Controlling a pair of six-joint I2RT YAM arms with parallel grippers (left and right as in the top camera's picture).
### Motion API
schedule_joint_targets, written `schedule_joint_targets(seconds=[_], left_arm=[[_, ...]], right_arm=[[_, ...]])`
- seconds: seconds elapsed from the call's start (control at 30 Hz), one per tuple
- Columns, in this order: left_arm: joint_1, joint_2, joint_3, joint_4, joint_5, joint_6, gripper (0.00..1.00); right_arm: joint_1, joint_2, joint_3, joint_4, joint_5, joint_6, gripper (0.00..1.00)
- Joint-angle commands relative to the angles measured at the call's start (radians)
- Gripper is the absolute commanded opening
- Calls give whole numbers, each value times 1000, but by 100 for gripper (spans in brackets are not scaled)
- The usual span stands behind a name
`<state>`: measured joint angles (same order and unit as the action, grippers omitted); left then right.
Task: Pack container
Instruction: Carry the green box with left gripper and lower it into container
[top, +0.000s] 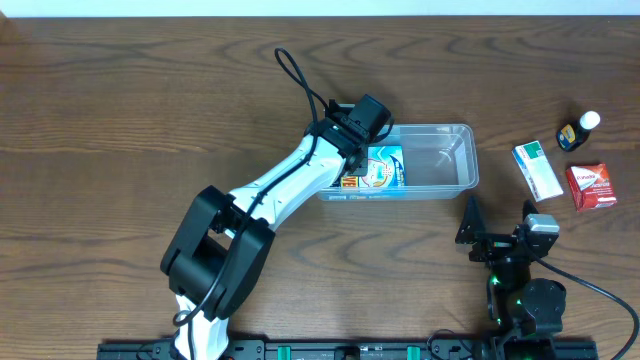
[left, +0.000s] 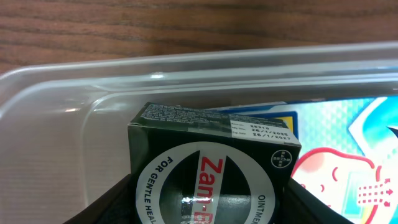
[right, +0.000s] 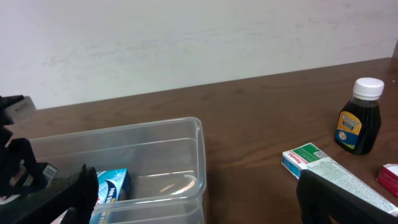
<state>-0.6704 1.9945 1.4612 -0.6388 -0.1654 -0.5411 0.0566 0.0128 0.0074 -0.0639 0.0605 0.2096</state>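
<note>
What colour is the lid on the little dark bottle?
White; the bottle cap shows best in the right wrist view.

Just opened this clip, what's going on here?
The left gripper is reaching into the clear container, its jaws closed on a dark green ointment box. It is at the end where a blue carton already lies. The right gripper is open and empty, apart from the container. A green-and-white box, a red box and a dark bottle lie outside, to the container's right, not yet packed.
</note>
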Motion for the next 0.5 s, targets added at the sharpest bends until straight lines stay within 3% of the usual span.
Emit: schedule_joint_targets(seconds=[0.0,0.4,0.43,0.47], left_arm=[[3,14,16,6,-31,-47,51],[3,16,16,20,-31,-85,52],[3,16,16,20,-31,-85,57],[4,16,16,20,-31,-85,68]], right_arm=[[-4,-4,-2,-4,11,14,99],[-4,-4,-2,-4,11,14,99],[-4,-4,-2,-4,11,14,99],[-4,-4,-2,-4,11,14,99]])
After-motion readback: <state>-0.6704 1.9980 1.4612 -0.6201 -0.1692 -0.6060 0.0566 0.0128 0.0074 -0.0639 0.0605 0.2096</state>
